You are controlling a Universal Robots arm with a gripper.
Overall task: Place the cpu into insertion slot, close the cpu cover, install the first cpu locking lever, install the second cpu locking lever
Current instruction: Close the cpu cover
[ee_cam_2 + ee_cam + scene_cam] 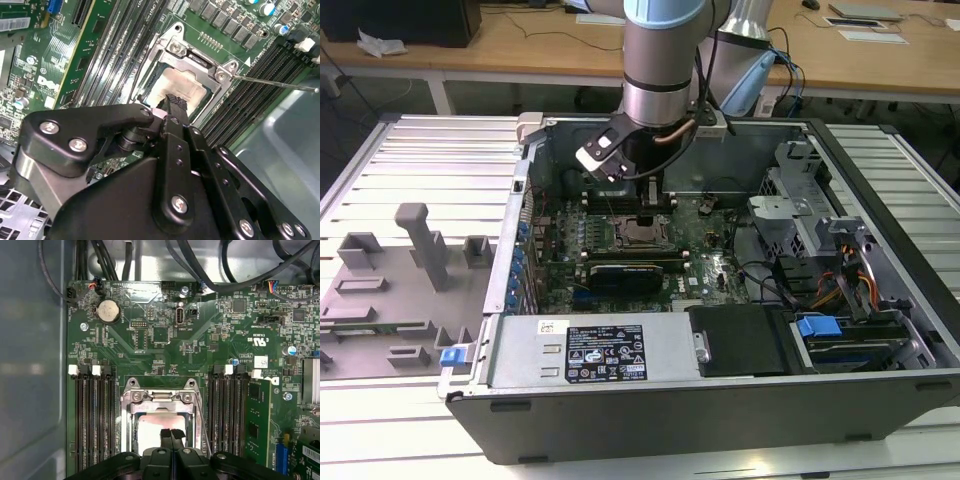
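We show the gripper (172, 432), 2 fingers (166, 437) pressed together, above the cpu (150, 430) lying flat, top upward, framed by the cpu cover (160, 402); 1 locking lever (275, 82) juts outward.

In the exterior view the arm (665, 50) is cut off by the top edge, and its wrist hides the stretch of motherboard (710, 250) behind it. The insertion slot (642, 232) is too small there to tell whether its cover is down. The grey fixture tray (380, 300) runs off the exterior view's left edge. In both wrist views the black body of the gripper (172, 433) masks part of the slot, so the cpu (155, 422) shows as a pale patch inside the window of the cpu cover (157, 399), one side lost behind the fingers (172, 101). Whether the fingertips touch the chip cannot be told. In the second wrist view a thin locking lever (275, 83) runs to the picture's edge.
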